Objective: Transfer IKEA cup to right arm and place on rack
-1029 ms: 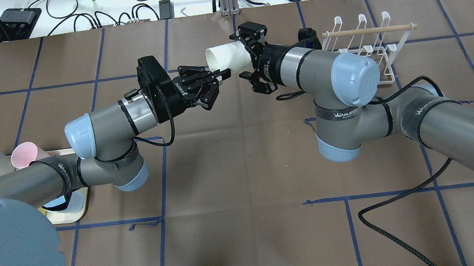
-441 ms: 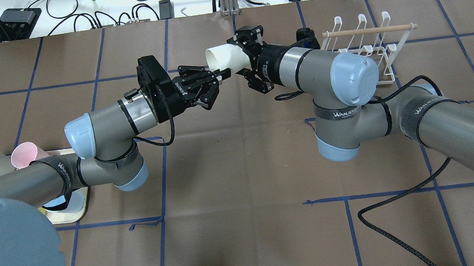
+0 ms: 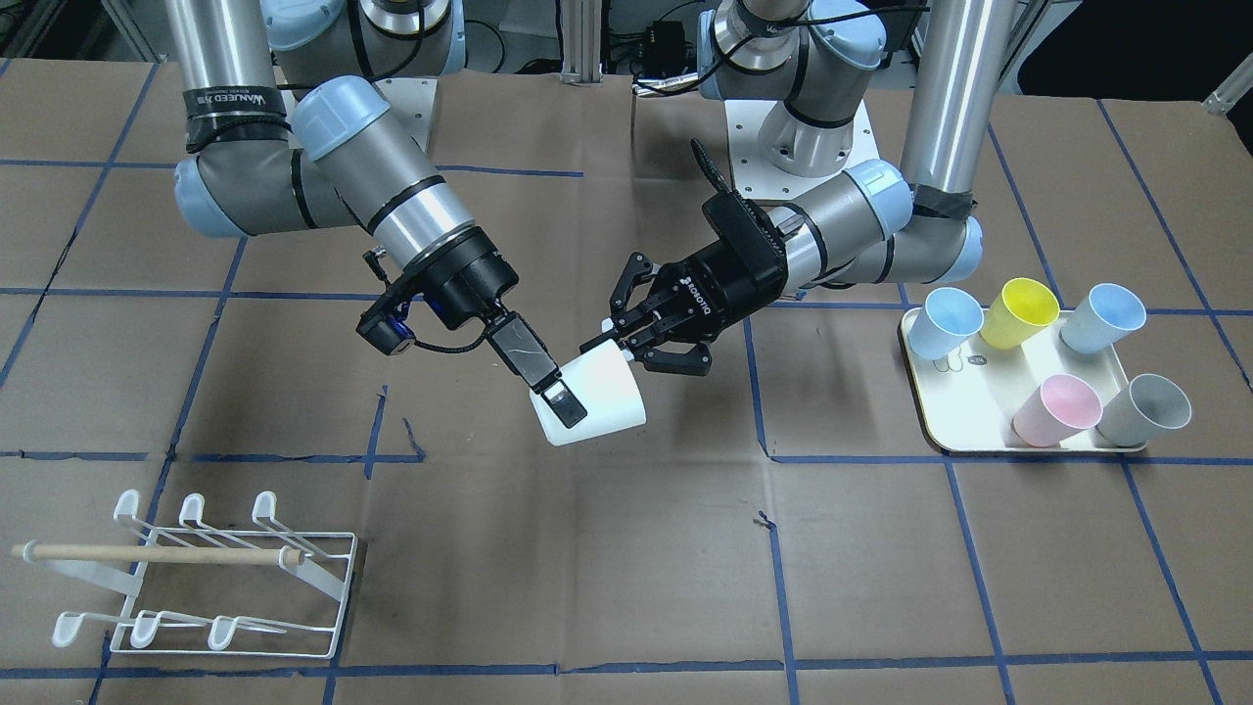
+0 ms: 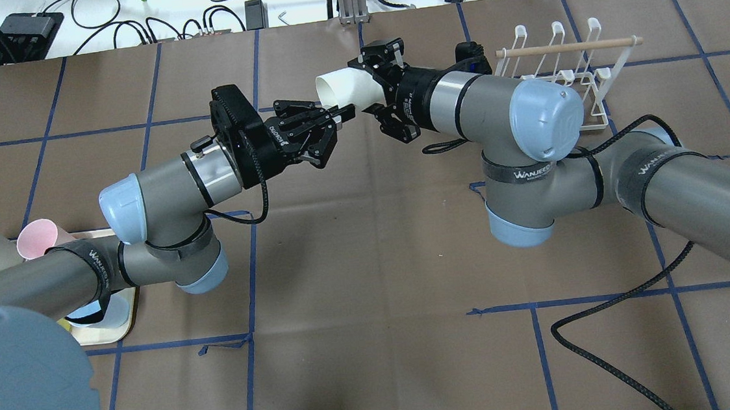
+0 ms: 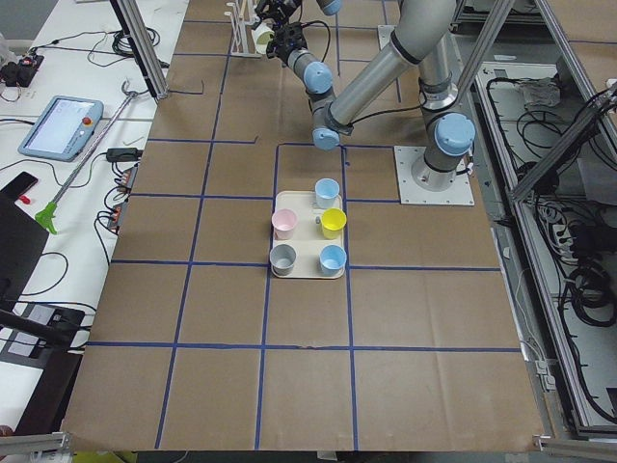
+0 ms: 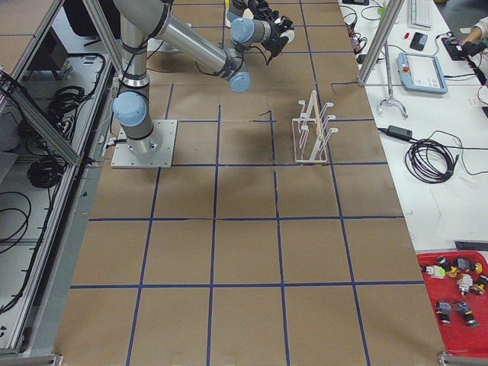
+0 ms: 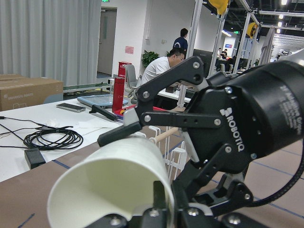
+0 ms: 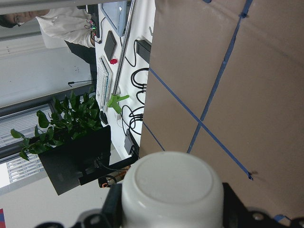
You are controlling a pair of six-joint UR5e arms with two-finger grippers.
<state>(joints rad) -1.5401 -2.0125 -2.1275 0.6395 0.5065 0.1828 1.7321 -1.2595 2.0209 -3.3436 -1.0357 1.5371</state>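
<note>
**Cup held at both ends: a clean let-go is next**

The paper-covered table (image 3: 881,587) carries everything. The right arm (image 3: 392,186) reaches from the rack (image 3: 196,555) side toward the table's middle. The left arm (image 3: 842,211) meets it from the side farthest from the rack, where the cream rectangular tray (image 3: 974,401) sits.

The white IKEA cup (image 3: 607,401) is in the air between the arms, well apart from the rack. It lies on its side, base toward the rack side and mouth away from it.

The right gripper (image 3: 573,409) is clamped on the wall near the base. One blocky finger (image 3: 524,357) lies flat along the cup, and the right wrist view shows the base filling the gap between both fingers. The left gripper (image 3: 612,345) has its linkage fingertips (image 3: 599,342) drawn almost together on the rim, seemingly pinching the thin wall. How hard it presses cannot be told.

The step in hand looks like the release.
- The right grip should be firm first, since the wall tapers toward the base and could slide out of a light squeeze.
- The left fingers should then spread wide enough for the rim to pass freely.
- The left gripper should back straight out, away from the rack along the cup's axis, so neither finger drags the rim or twists the cup.
- The right arm is best kept motionless until the left gripper is clear, and should only then carry the cup toward the rack's prongs.
</note>
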